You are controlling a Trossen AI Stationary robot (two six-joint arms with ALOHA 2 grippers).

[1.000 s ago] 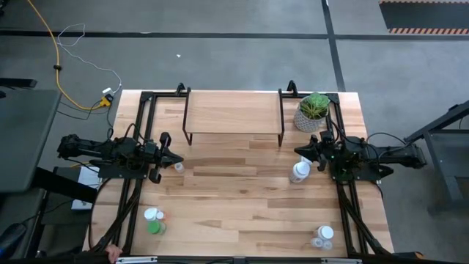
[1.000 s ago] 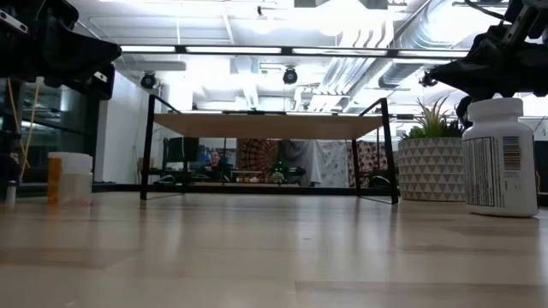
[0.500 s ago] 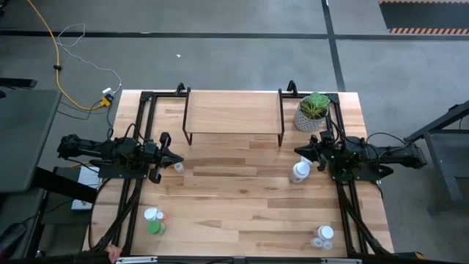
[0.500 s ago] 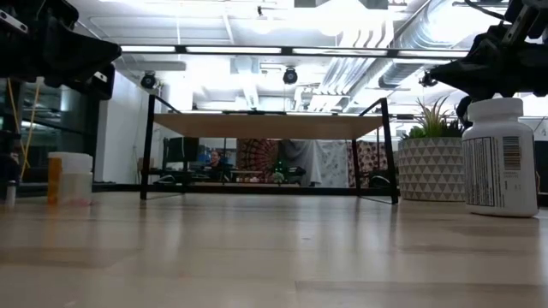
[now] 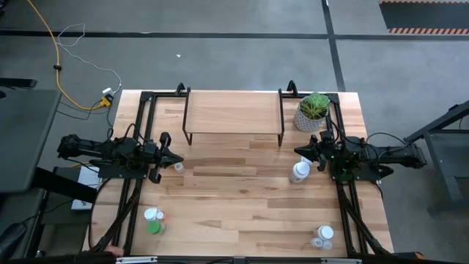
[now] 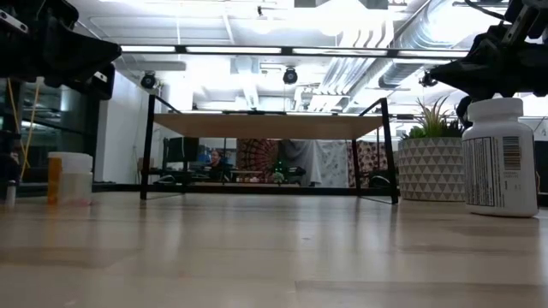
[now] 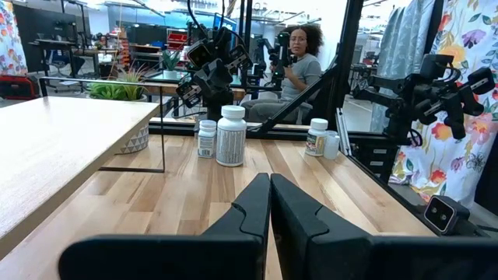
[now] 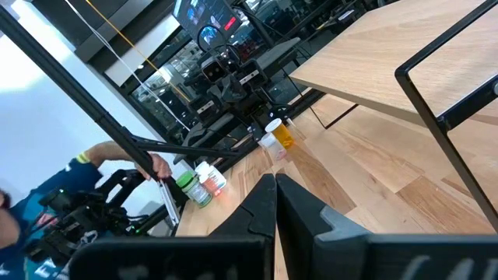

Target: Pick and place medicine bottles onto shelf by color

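Medicine bottles [image 5: 299, 171]: mostly white-capped, one green [image 5: 154, 227], possibly orange [image 8: 285, 134].

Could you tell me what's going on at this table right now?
Nothing is being handled. The left gripper and right gripper are both shut and empty, each raised over its own side of the table. The shelf holds nothing. The bottles stand on the table: one near each gripper, and small groups at the two near corners, including a green one.
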